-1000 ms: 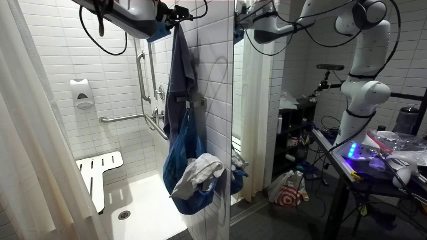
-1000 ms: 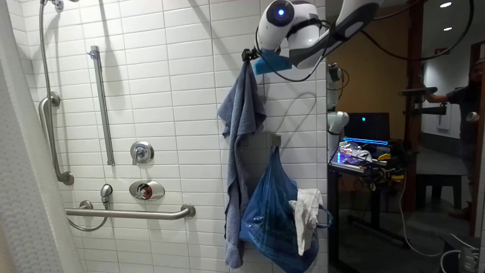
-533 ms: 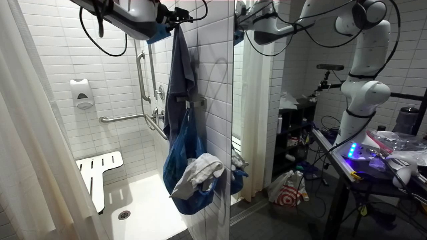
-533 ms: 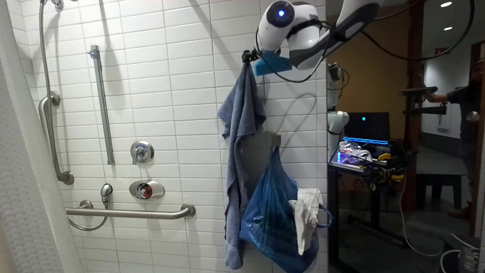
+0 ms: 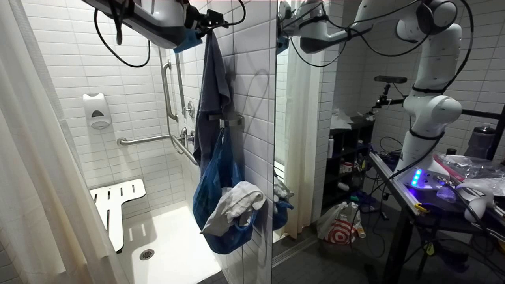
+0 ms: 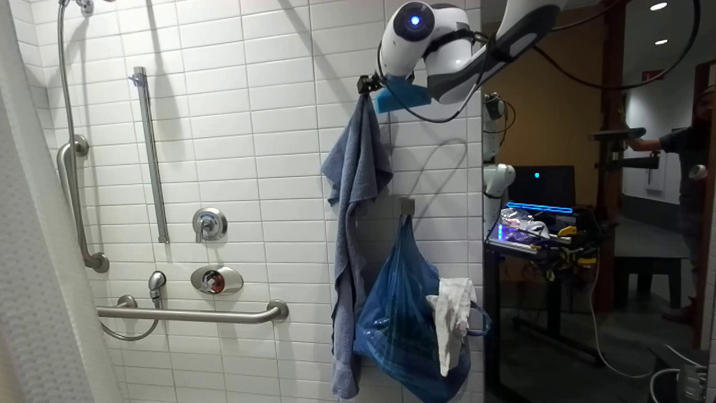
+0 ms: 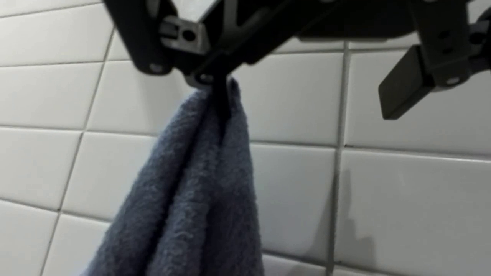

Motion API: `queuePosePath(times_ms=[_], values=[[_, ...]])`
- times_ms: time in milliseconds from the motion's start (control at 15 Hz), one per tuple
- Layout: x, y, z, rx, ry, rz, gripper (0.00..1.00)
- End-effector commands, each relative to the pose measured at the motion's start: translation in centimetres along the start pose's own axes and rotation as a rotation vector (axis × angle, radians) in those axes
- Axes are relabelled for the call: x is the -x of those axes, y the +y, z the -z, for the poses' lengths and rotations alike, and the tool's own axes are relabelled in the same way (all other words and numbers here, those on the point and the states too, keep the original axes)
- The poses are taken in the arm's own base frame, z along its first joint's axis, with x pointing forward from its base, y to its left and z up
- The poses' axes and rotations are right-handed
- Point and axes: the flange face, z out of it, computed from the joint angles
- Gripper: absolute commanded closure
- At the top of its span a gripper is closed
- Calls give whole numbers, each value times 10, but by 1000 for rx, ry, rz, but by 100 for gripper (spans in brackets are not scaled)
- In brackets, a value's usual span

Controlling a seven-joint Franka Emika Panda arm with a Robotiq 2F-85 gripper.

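Toward seven o'clock in the wrist view, the blue-grey towel (image 7: 188, 211) hangs from one finger (image 7: 220, 96) of the spread tool (image 7: 310, 99); unhurried motion should prevent slipping.

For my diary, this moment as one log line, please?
jaws: open | towel: hanging at one jaw | bag: on wall hook

My pincer (image 7: 307, 109), wrist view: near-black; tile shadow (image 7: 360, 247), four o'clock. Shower floor (image 5: 177, 236), seven o'clock in an exterior view: glaring white.
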Motion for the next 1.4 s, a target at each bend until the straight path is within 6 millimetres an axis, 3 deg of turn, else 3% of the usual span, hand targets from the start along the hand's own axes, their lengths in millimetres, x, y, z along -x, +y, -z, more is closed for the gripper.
queuePosePath(times_ms=[0,1133,1200,1333], values=[[1,0,-1,5,-5,-3,1],[11,-3,-6,1,-20,1,0],[11,-3,-6,-2,-27,-4,25],[14,-4,-7,-8,-33,-8,32]])
